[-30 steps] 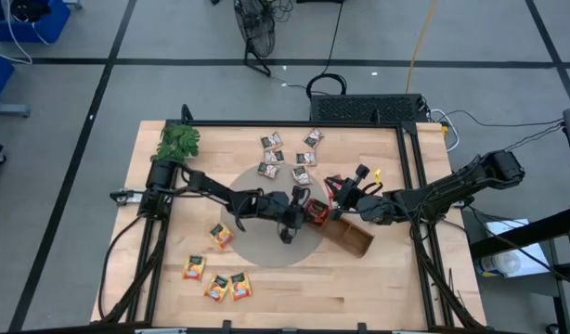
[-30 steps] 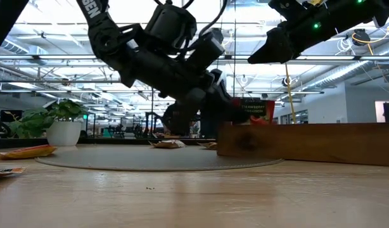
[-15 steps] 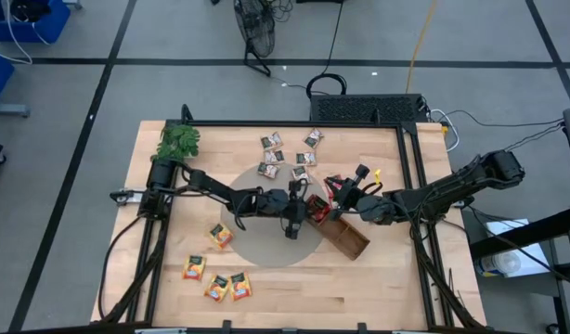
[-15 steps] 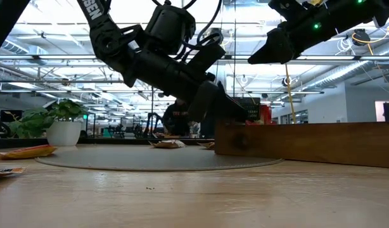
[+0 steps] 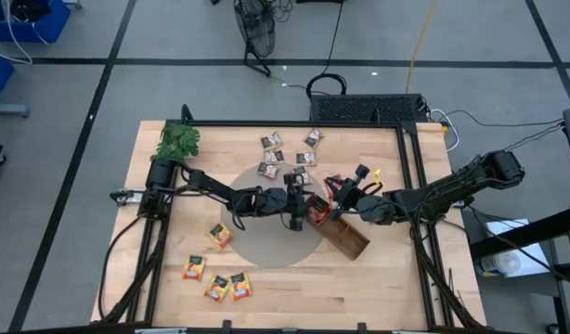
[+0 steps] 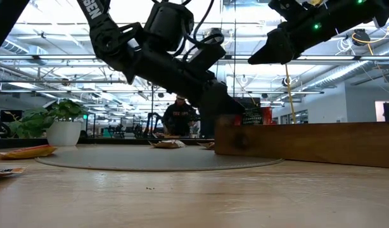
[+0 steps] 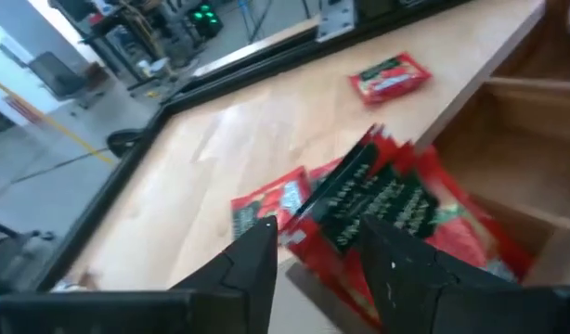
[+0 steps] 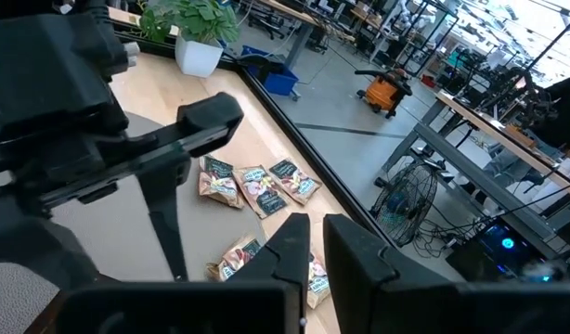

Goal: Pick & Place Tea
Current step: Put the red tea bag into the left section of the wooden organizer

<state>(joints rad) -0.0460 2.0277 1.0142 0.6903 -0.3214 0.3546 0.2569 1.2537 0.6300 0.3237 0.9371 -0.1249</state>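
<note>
My left gripper is open at the far-left end of the long wooden tray. A red tea sachet with a dark patch stands tilted in the tray's end compartment, just beyond the fingertips. In the low view its top shows above the tray wall. My right gripper hangs shut and empty high above the tray. More red sachets lie on the table beside the tray. Grey-white sachets lie at the far side, orange-yellow ones near the front left.
A round grey mat lies under the left arm at the table's middle. A potted green plant stands at the far left corner. A person shows in the room beyond the table.
My left gripper has opened and let go of the red sachet, and its wrist has rolled. The sachet, which stood up in the fingertips above the tray wall, now sits lower in the tray's end compartment. My right gripper has kept still.
</note>
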